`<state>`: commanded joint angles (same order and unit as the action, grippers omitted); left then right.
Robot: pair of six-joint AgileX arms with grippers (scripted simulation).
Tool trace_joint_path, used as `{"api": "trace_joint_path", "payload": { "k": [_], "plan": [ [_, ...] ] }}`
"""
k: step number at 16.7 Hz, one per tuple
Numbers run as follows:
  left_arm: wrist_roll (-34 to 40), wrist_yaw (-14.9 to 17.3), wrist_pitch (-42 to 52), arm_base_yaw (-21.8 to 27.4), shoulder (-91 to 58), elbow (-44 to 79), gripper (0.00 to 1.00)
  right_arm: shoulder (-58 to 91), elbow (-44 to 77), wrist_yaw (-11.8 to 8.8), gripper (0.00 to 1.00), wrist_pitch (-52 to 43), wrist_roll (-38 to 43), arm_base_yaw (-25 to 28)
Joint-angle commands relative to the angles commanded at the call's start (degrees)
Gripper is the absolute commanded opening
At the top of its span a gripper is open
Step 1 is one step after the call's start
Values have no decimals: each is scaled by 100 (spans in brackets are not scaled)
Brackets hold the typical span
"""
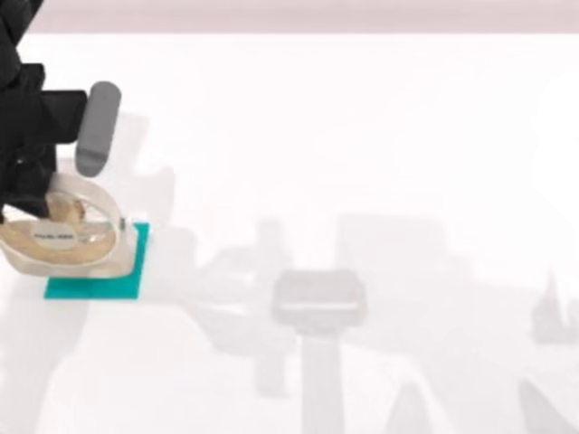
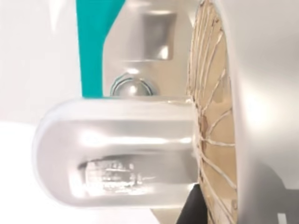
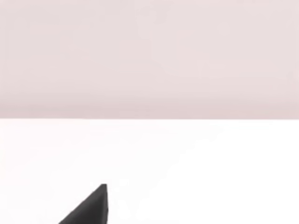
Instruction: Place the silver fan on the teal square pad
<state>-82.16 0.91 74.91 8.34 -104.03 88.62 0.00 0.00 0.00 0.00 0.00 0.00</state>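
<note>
**Fan held over the pad at the left side of the tabletop**

The left arm reaches in from the far left edge of the top view. Its gripper (image 1: 41, 203) is mostly hidden between the dark wrist and the fan, so I cannot tell from the pictures if the fingers are closed on the fan or not.

The fan (image 1: 63, 235) is at the left side of the tabletop (image 1: 362, 136), directly under the left arm. It is tilted, with the grille and the small label facing up toward the camera. It covers the far left part of the pad (image 1: 109, 280); the near edge and the right edge of the pad show beside it. I cannot tell if the fan rests on the pad or hangs just above it.

In the left wrist view the fan (image 2: 215, 116) fills most of the picture: the silver rim, the wire grille over tan blades, and a rounded silver stub in front. A strip of the pad (image 2: 91, 46) shows behind it.

The right arm is not seen in the top view. In the right wrist view only a dark fingertip (image 3: 91, 207) shows above the bare tabletop.
</note>
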Motion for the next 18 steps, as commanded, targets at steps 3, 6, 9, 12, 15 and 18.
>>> {"api": "trace_joint_path", "payload": {
  "k": [3,6,9,12,15,18],
  "plan": [
    [-12,1,-275,-4,-29,-252,0,0,0,0,100,0,0,0],
    [-12,1,-276,-4,-29,-253,0,0,0,0,100,0,0,0],
    [-12,1,-276,-4,-29,-253,23,0,0,0,100,0,0,0],
    [-12,1,-276,-4,-29,-253,45,0,0,0,100,0,0,0],
    [-12,1,-276,-4,-29,-253,68,0,0,0,100,0,0,0],
    [-12,1,-276,-4,-29,-253,90,0,0,0,100,0,0,0]
  ]
}}
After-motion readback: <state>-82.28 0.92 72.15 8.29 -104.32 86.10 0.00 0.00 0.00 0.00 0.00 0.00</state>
